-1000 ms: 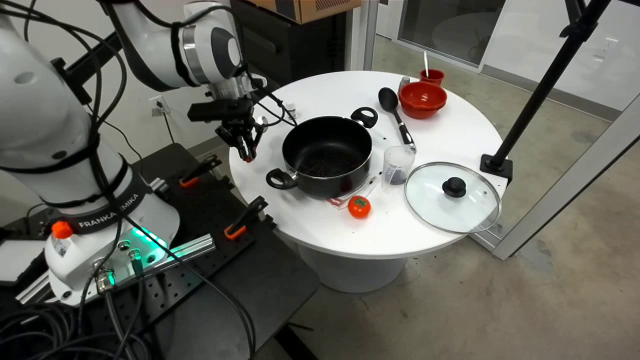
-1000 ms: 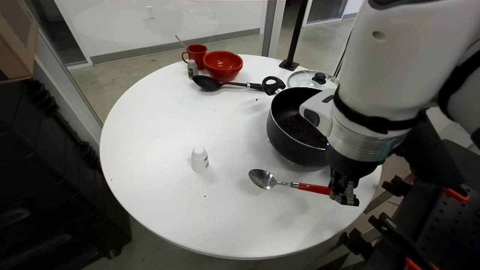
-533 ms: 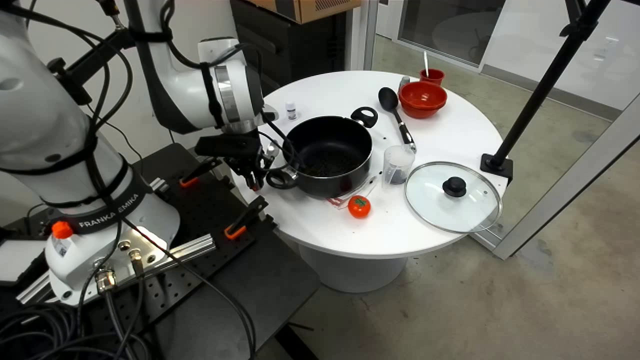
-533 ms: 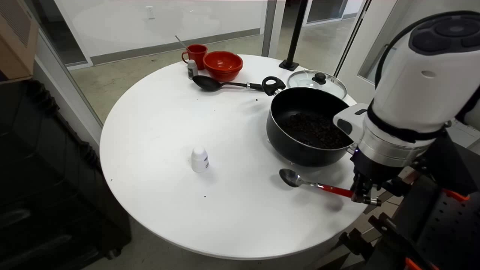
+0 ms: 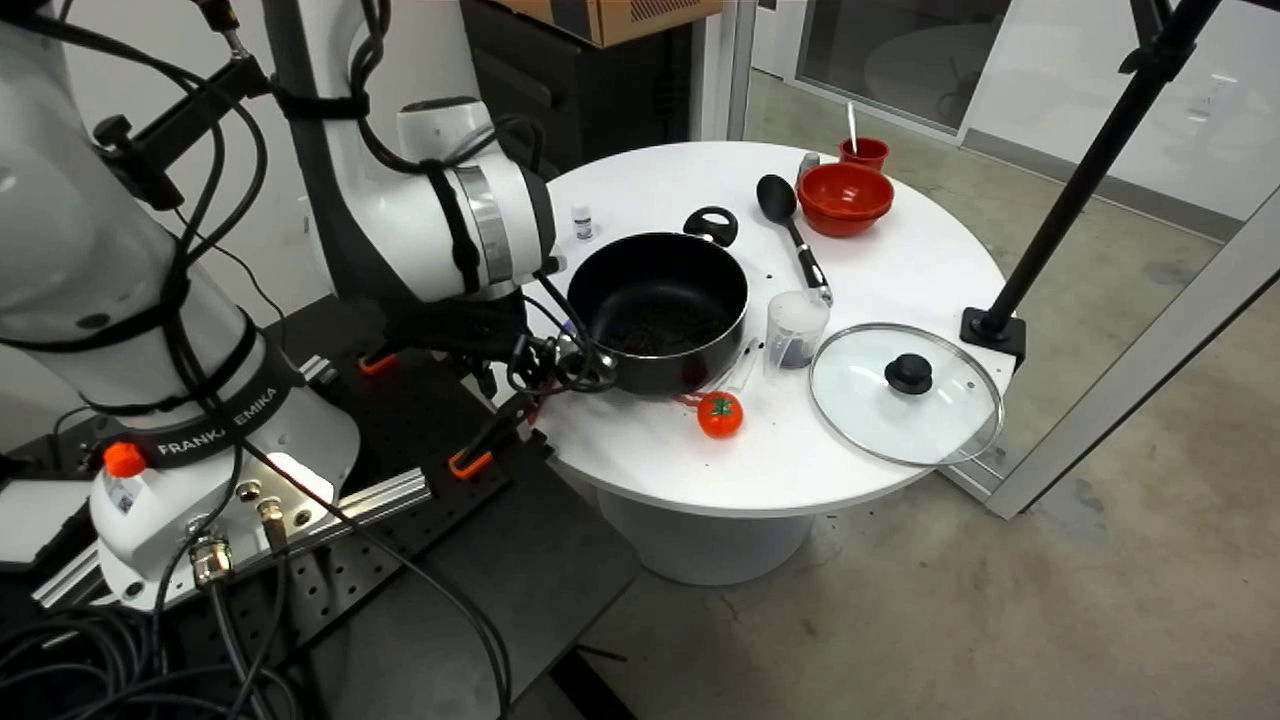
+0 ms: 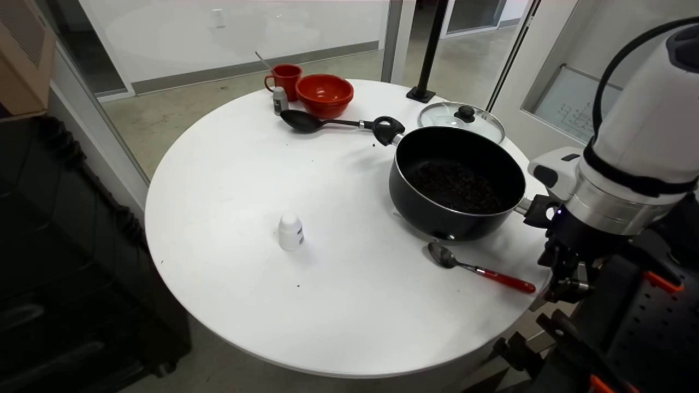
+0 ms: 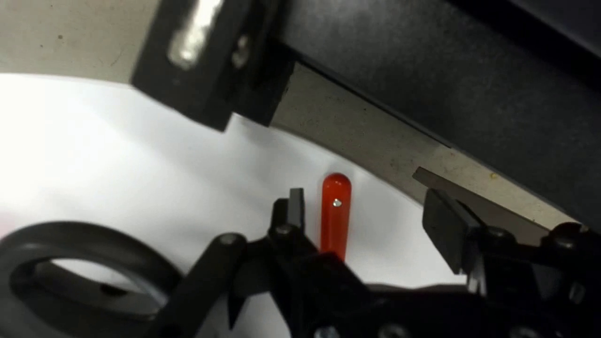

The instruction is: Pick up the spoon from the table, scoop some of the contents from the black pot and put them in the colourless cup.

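Note:
A metal spoon with a red handle (image 6: 501, 278) lies on the white table (image 6: 229, 245), its bowl beside the black pot (image 6: 442, 224). My gripper (image 7: 368, 218) stands open in the wrist view. The spoon's red handle end (image 7: 335, 216) shows between the fingers, nearer the left one and touching neither. In an exterior view the gripper (image 6: 570, 289) hangs just past that end, by the table's edge. Dark bean-like contents cover the pot's bottom. The colourless cup (image 5: 797, 320) stands beside the pot, with something dark low in it. A black spoon (image 6: 300, 121) lies farther back.
One pot handle (image 7: 94, 241) is close to the gripper. A tomato (image 5: 719, 414) and the glass lid (image 5: 900, 430) lie near the cup. Red bowls (image 5: 845, 200) stand at the back, a small white bottle (image 6: 290, 233) on the open side. A black pole (image 5: 1092, 170) rises from the table's rim.
The gripper has moved down toward the robot's base, opened and let go of the red-handled spoon, which now lies on the table. The pot has turned slightly.

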Controlling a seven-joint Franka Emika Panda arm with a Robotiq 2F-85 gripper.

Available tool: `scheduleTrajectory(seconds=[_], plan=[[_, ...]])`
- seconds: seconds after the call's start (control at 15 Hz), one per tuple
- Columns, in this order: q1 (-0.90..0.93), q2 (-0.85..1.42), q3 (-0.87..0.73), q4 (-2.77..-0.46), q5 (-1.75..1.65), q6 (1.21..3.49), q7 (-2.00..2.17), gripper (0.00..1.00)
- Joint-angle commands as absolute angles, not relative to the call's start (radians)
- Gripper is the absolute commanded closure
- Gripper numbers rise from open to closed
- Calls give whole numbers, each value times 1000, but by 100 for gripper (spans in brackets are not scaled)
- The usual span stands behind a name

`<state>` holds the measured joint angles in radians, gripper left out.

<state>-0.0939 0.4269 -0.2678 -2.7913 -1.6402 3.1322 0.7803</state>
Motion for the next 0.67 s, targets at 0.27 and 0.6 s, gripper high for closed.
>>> scheduleTrajectory(seconds=[0.27, 0.6], plan=[[-163, 374, -293, -2777, -2000, 3199, 1078, 0], [-143, 316, -293, -2781, -2166, 3225, 1310, 0]])
